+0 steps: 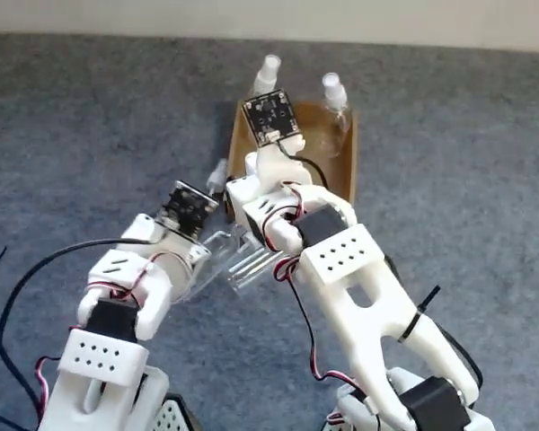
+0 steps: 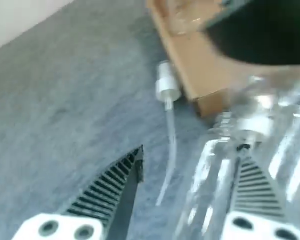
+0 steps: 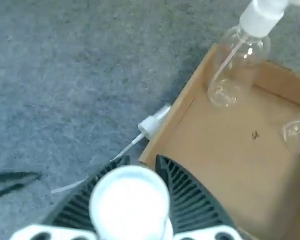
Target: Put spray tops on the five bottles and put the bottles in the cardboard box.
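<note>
The cardboard box [image 1: 345, 162] stands at the back on the carpet, with two clear bottles with spray tops [image 1: 268, 74] [image 1: 334, 94] upright in it. My right gripper [image 1: 251, 167] hovers over the box's left edge [image 3: 180, 107], shut on a white spray top [image 3: 130, 200]. A loose spray top [image 1: 217, 172] [image 3: 152, 122] [image 2: 167, 90] lies on the carpet beside that edge, its tube trailing. My left gripper [image 2: 190, 155] is open, low over the carpet, with a clear bottle [image 2: 225, 165] [image 1: 223, 244] against one finger. One capped bottle [image 3: 235, 70] stands in the box's far corner.
Another clear bottle lies on the carpet between the two arms, partly under the right arm. Open grey carpet [image 1: 90, 126] spreads to the left and right of the box. Black cables [image 1: 18, 287] run at the near left.
</note>
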